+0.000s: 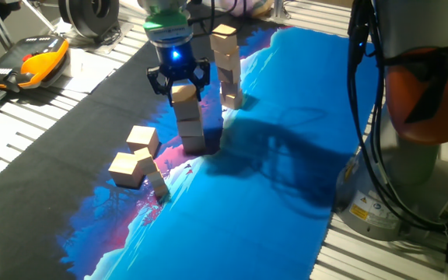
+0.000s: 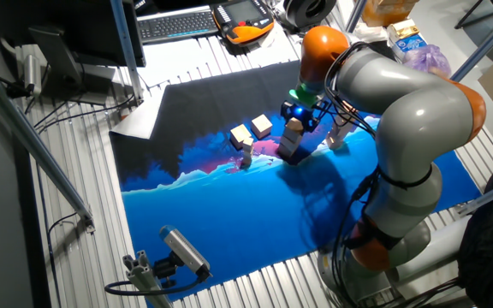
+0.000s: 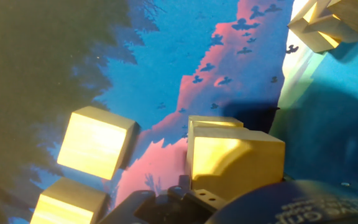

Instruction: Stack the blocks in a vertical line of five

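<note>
My gripper hangs over the middle of the cloth, its fingers close on either side of a tan block and shut on it. That block rests on top of a short stack of three more blocks. A taller stack stands just behind and to the right. Two loose blocks lie front left, and a small stack of little blocks. In the hand view the held block fills the lower middle, with two loose blocks to its left.
An orange-and-black handheld device lies off the cloth at the far left beside a keyboard. The arm's base and cables stand at the right edge. The blue and black cloth covers the table.
</note>
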